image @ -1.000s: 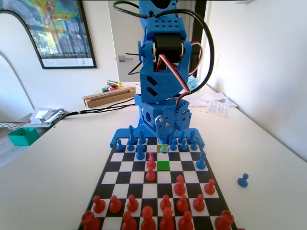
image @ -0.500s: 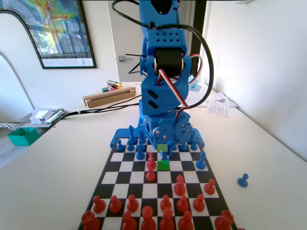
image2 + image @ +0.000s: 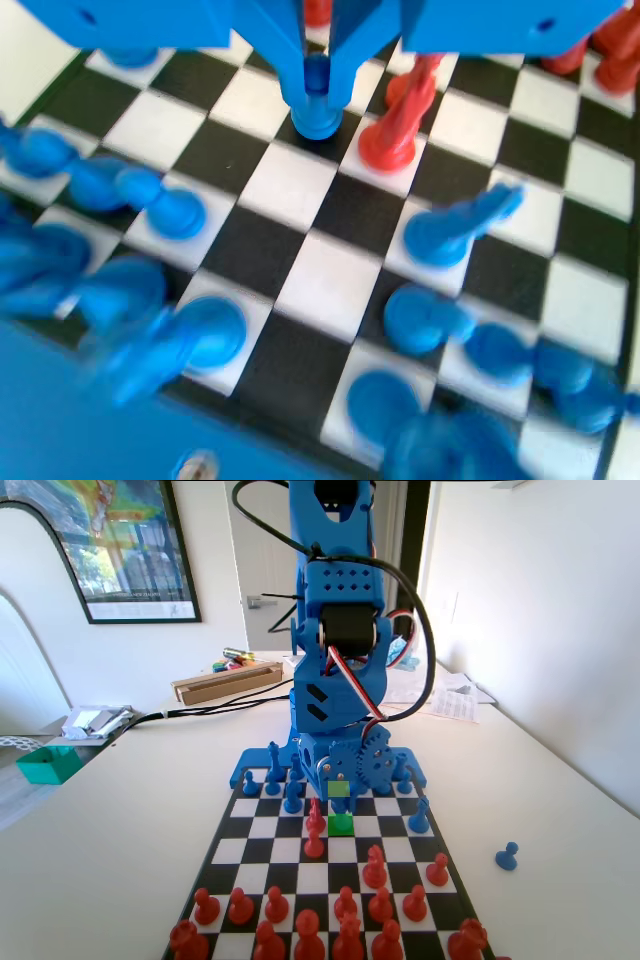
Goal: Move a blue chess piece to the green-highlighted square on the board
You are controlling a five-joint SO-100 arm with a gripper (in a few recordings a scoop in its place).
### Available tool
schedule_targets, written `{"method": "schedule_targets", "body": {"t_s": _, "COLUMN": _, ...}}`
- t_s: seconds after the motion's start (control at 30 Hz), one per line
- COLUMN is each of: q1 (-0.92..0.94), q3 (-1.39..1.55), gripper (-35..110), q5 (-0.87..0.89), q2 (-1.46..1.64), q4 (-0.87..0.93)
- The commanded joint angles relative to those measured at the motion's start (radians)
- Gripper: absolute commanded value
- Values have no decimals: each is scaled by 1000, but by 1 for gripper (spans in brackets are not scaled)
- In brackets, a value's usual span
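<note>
My gripper (image 3: 341, 802) is shut on a small blue pawn (image 3: 316, 105), with the two jaws pressed on either side of its head. In the fixed view the pawn (image 3: 341, 807) is within the bright green square (image 3: 342, 825) of the board (image 3: 250, 825). The duller yellow-green square (image 3: 339, 788) lies just behind it. In the wrist view my gripper (image 3: 316, 85) keeps the pawn's base low over a dark square. I cannot tell whether the base touches the board.
Two red pieces (image 3: 314, 822) stand just left of the green square; one red piece (image 3: 397, 120) is close beside the held pawn. Blue pieces (image 3: 440, 235) crowd the rows near the arm's base. One blue pawn (image 3: 507, 856) lies off the board on the table.
The arm has come down and forward along the board, carrying the pawn from over the yellow-green square to the bright green square.
</note>
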Motion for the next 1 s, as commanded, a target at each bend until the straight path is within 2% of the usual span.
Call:
{"method": "schedule_targets", "body": {"t_s": 0.0, "q1": -14, "q3": -2, "gripper": 1, "q5": -14, "q2": 35, "q4": -9}}
{"method": "schedule_targets", "body": {"t_s": 0.1, "q1": -14, "q3": 3, "gripper": 1, "q5": -11, "q2": 35, "q4": -20}}
{"method": "schedule_targets", "body": {"t_s": 0.3, "q1": -11, "q3": 9, "gripper": 15, "q5": 20, "q2": 38, "q4": -51}}
{"method": "schedule_targets", "body": {"t_s": 0.57, "q1": -8, "q3": -28, "gripper": 17, "q5": 49, "q2": 71, "q4": -29}}
{"method": "schedule_targets", "body": {"t_s": 0.73, "q1": -21, "q3": -118, "gripper": 17, "q5": 114, "q2": 147, "q4": 86}}
{"method": "schedule_targets", "body": {"t_s": 0.97, "q1": -46, "q3": -291, "gripper": 16, "q5": 196, "q2": 322, "q4": 359}}
